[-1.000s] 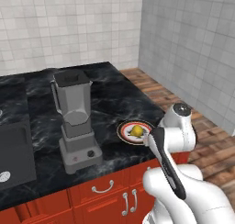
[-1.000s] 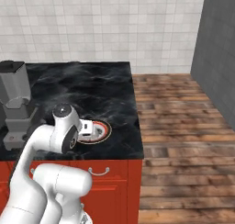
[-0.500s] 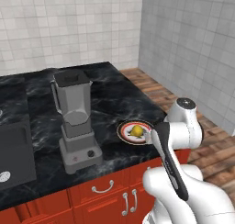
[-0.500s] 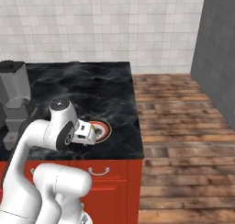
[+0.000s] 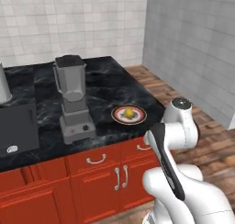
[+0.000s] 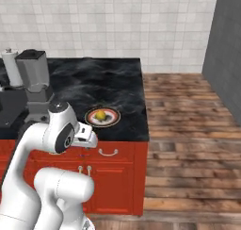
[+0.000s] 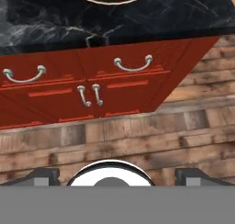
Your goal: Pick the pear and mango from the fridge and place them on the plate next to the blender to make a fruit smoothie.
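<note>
Pear (image 5: 130,112) sitting on the plate (image 5: 118,117) mid-frame in the left base view, just right of the blender (image 5: 73,100) on the black counter (image 5: 105,81). Same plate (image 6: 112,119) centre-left in the right base view, gripper (image 6: 92,138) just below it, off the counter edge over red cabinets (image 7: 92,87). Fingertips (image 7: 43,176) far apart at the hand view's bottom, so jaws released, holding nothing.

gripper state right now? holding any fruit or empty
Gripper: open, holding nothing; its two finger tips stand wide apart in the hand view, over the wood floor. One yellow fruit lies on the plate.
</note>
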Controlling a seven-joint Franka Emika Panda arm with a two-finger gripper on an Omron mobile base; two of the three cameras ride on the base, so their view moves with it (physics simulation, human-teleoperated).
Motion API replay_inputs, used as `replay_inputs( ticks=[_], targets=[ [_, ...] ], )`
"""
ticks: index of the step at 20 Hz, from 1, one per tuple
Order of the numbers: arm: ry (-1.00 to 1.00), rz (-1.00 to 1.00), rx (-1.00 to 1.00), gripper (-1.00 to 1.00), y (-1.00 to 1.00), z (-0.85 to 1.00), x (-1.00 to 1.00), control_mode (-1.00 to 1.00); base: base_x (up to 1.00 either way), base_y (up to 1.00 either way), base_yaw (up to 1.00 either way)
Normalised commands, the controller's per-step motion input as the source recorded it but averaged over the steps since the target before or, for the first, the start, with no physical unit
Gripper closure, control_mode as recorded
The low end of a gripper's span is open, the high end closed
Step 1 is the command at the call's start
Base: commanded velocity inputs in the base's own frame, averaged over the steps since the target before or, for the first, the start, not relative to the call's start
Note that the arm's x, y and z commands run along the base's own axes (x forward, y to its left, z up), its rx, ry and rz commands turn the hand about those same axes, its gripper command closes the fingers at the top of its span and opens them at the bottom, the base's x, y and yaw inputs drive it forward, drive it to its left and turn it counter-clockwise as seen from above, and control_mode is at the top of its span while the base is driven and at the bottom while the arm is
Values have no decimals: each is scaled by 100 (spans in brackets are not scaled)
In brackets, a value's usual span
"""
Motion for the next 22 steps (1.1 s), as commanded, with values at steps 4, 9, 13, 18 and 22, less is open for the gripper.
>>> replay_inputs(
  ticks=[4, 9, 13, 18, 22],
  targets=[
    [0, 0, 0, -100, 0, 0, 0, 100, -89, 8, 46],
    [0, 0, 0, -100, 0, 0, 0, 100, -45, 68, 60],
    [0, 0, 0, -100, 0, 0, 0, 100, -2, 99, 62],
    [0, 0, 0, -100, 0, 0, 0, 100, 3, 99, 56],
    [0, 0, 0, -100, 0, 0, 0, 100, 41, 100, 42]
  ],
)
